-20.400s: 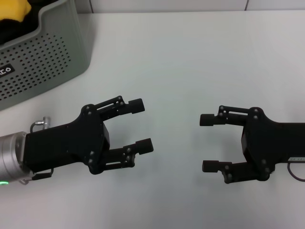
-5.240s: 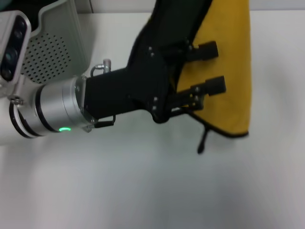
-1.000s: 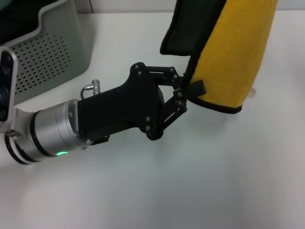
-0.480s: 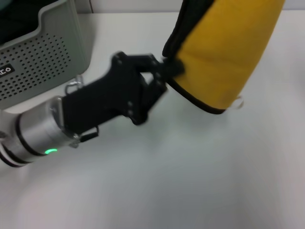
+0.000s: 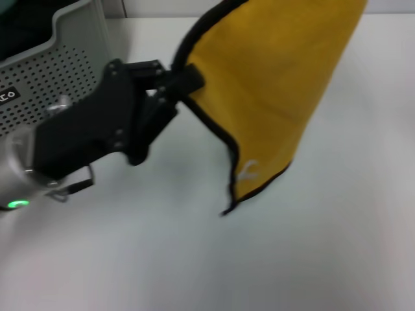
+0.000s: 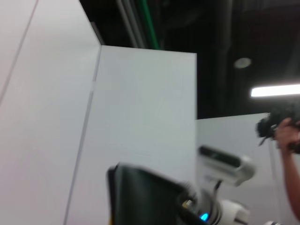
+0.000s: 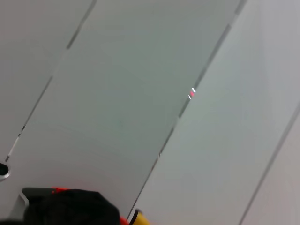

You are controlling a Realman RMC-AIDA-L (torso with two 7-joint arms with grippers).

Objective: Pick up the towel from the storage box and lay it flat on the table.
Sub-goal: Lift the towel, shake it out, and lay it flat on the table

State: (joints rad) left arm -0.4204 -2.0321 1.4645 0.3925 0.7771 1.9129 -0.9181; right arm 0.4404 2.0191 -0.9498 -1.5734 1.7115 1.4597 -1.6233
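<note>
Above table (image 5: 337,246), one towel (image 5: 266,91), left gripper (image 5: 185,81) clamped

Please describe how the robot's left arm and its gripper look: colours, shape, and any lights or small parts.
The left gripper is matte black, with an angular body and jointed linkage fingers. Behind it the arm is a silver-grey metal cylinder. A small green light glows on the underside of that cylinder, and a small metal fitting sits beside it.
</note>
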